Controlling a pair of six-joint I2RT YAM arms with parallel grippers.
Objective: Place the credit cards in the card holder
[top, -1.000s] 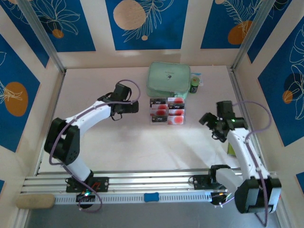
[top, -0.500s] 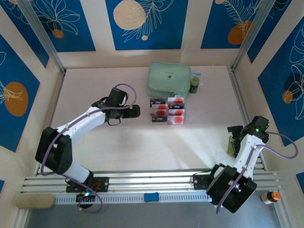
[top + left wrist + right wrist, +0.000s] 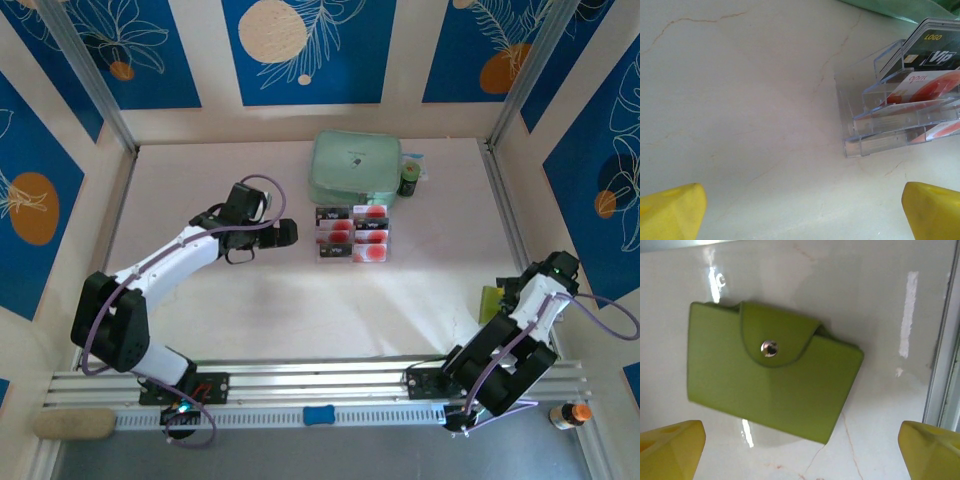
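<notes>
Several credit cards [image 3: 353, 234], pale with red circles and black bands, stand in a clear plastic tray [image 3: 322, 251] at mid-table. My left gripper [image 3: 286, 233] hovers open just left of that tray. In the left wrist view the tray [image 3: 855, 125] and the cards [image 3: 932, 85] lie ahead to the right, with bare table between the yellow fingertips [image 3: 671, 211]. The card holder [image 3: 489, 303], olive-green and snapped shut, lies flat by the right edge. My right gripper [image 3: 508, 296] hangs open over it. Seen from the right wrist, the card holder [image 3: 765, 385] lies just beyond that gripper [image 3: 800, 450].
A mint-green zip case [image 3: 352, 168] lies behind the tray, with a small dark bottle [image 3: 409, 181] beside it. A metal frame rail [image 3: 940, 365] runs close to the right of the card holder. Padded walls enclose the table on three sides.
The right arm has swung from mid-right out to the right edge, arriving over the card holder. The left gripper has edged toward the tray. Both grippers stayed open.
</notes>
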